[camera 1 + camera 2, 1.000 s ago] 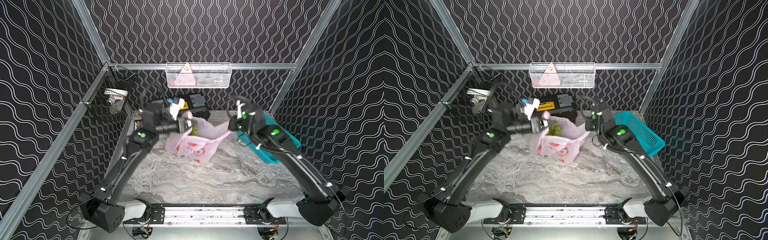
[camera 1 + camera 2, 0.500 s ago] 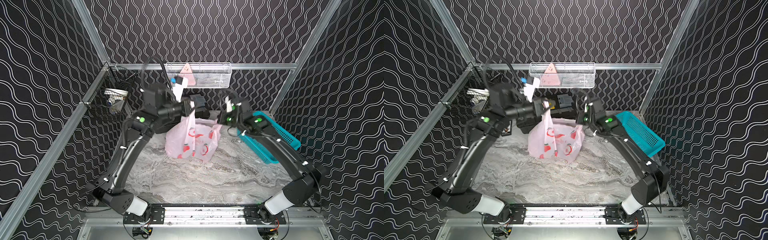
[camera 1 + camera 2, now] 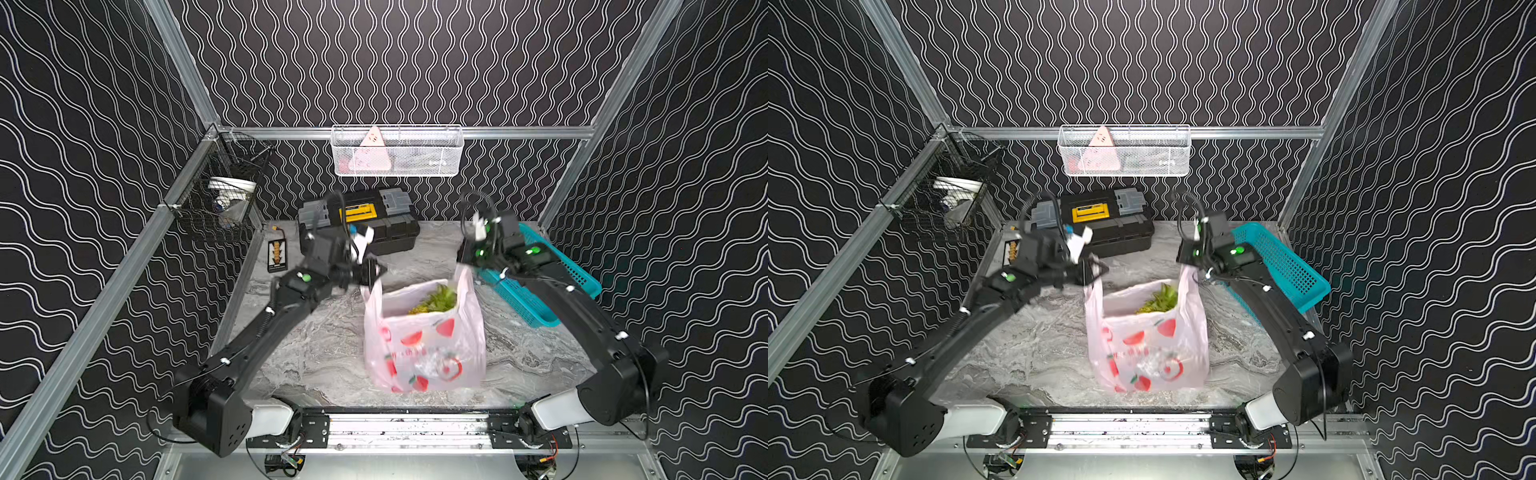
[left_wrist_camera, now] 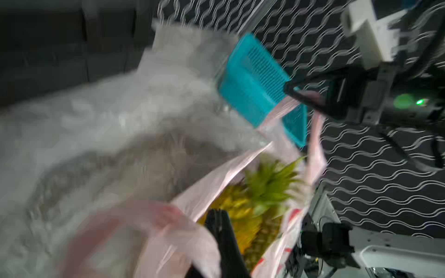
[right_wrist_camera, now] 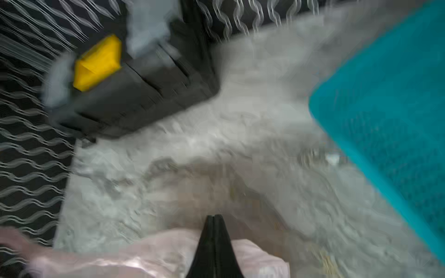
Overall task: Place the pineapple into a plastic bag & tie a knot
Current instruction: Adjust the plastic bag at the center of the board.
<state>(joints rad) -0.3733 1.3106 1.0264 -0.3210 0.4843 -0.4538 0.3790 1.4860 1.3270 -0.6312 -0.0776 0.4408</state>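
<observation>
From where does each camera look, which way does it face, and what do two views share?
Top views: high above the arm bases, facing down toward the back wall; both arms, left gripper and right gripper each shut on a handle of the plastic bag.
Left wrist: on the left arm, facing past its gripper into the bag at the pineapple, toward the right gripper.
Right wrist: on the right arm, facing past its gripper at the table and toolbox.
Shared: both wrist views show the teal basket.

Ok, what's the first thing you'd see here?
The pink plastic bag with red fruit prints, in the middle, its handles pinched by the left gripper and right gripper. Green leaves of the pineapple poke from its open top. A teal basket sits tilted on the right side.
</observation>
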